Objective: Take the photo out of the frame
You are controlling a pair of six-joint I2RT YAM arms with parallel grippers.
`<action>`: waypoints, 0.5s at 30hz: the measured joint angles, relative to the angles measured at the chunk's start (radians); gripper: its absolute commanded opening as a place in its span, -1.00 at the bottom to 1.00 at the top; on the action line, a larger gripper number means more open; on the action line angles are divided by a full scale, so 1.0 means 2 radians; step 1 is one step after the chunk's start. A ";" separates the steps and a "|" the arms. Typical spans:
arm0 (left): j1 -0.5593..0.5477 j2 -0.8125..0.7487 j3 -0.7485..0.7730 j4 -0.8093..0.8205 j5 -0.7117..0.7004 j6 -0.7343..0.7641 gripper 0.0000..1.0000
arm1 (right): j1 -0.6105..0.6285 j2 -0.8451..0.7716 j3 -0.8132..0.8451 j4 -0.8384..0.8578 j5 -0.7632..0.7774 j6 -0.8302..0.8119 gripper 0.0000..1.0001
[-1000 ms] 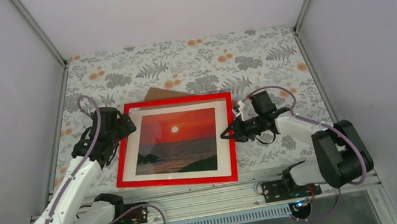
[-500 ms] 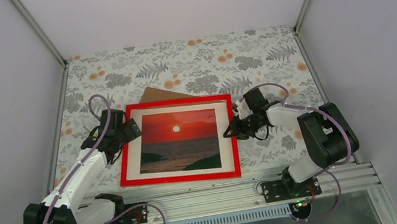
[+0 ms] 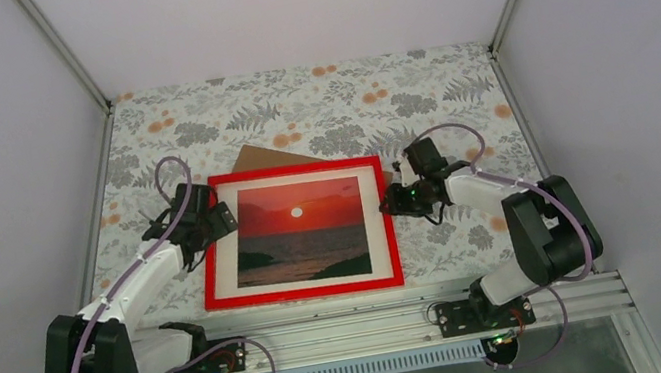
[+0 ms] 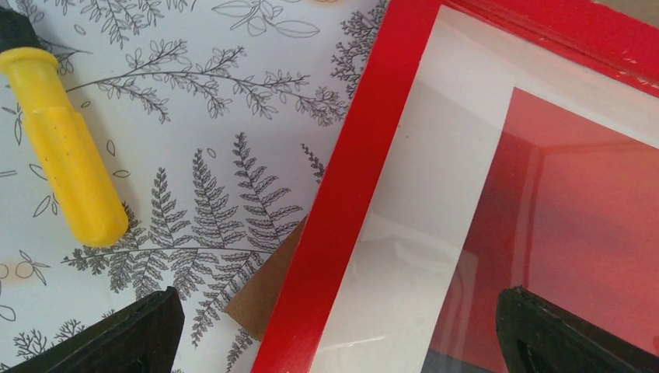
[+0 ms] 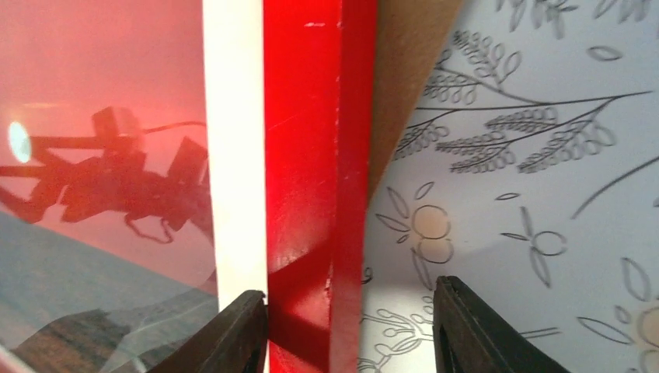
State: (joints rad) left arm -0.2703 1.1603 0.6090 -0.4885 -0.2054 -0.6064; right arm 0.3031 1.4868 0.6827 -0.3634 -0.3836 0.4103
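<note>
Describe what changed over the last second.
The right claw opened, releasing the frame's right edge, which it now straddles. The frame, tilted before, now lies flat and squarer. Unchanged: left claw open at the left edge, photo inside, brown board behind.

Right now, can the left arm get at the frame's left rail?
Probably yes. The left gripper is open with its fingers either side of the left rail of the frame, nothing between. The yellow tool lies well clear. The brown board peeking from under the rail might get pinched too.
</note>
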 measured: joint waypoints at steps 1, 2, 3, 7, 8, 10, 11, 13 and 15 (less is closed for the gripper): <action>0.000 0.002 -0.001 0.000 0.000 -0.002 1.00 | 0.003 -0.002 0.001 -0.002 0.010 0.000 -0.05; 0.000 0.003 -0.002 0.000 0.000 -0.003 1.00 | 0.006 -0.004 0.002 -0.006 0.019 0.001 -0.03; 0.000 0.004 -0.003 -0.001 -0.001 -0.004 1.00 | 0.010 -0.004 0.003 -0.009 0.028 0.001 -0.02; 0.000 0.006 -0.009 -0.006 -0.003 -0.008 0.98 | 0.037 -0.007 0.008 -0.018 0.068 0.007 0.00; 0.000 0.007 -0.010 -0.008 -0.003 -0.009 0.96 | 0.046 -0.007 0.008 -0.019 0.078 0.010 -0.01; 0.000 0.009 -0.013 -0.009 -0.002 -0.013 0.93 | 0.065 -0.008 0.010 -0.023 0.101 0.017 -0.02; 0.000 0.012 -0.015 -0.009 -0.002 -0.015 0.91 | 0.073 -0.008 0.011 -0.025 0.110 0.020 -0.03; 0.000 0.016 -0.019 -0.009 -0.002 -0.017 0.87 | 0.093 -0.007 0.013 -0.031 0.128 0.029 -0.07; 0.000 0.019 -0.025 -0.009 -0.001 -0.017 0.80 | 0.113 -0.005 0.016 -0.038 0.146 0.038 -0.10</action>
State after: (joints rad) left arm -0.2703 1.1988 0.5598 -0.5060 -0.2070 -0.6403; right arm 0.5289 1.4773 0.7151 -0.4400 -0.0917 0.4854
